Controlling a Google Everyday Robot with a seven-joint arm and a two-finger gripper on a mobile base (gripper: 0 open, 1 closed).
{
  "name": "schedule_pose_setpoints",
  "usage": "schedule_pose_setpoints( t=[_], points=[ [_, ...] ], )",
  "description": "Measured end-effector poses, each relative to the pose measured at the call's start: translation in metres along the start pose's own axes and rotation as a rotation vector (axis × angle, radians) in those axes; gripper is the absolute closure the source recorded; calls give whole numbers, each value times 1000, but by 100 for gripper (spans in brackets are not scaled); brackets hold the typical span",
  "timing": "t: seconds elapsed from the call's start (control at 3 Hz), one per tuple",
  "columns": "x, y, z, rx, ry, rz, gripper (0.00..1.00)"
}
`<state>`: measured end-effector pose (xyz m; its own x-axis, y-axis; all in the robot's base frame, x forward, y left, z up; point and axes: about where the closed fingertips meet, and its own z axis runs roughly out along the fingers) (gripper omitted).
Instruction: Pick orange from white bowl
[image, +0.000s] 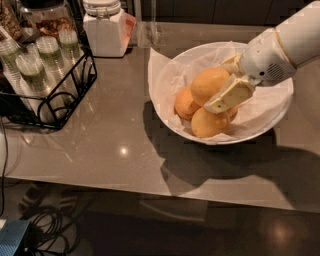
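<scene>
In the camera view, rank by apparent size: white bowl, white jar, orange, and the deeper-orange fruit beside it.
1. Bowl, clearly the widest.
2. Jar; it stands farther back, so it may be larger than it looks.
3. Orange, with the pincer against it inside the bowl.
4. Deeper-orange fruit, partly hidden.

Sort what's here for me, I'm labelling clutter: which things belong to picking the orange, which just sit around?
Job: orange, white bowl, pincer in the bowl, at the orange.
Lying about: other fruits, white jar, wire rack.
</scene>
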<state>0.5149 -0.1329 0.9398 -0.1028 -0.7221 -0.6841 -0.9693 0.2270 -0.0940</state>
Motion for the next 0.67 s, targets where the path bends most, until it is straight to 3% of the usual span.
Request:
schedule_pose_setpoints(
  t=[0.67],
  points=[
    [-21,77,-65,230,-14,-70,100]
  ],
)
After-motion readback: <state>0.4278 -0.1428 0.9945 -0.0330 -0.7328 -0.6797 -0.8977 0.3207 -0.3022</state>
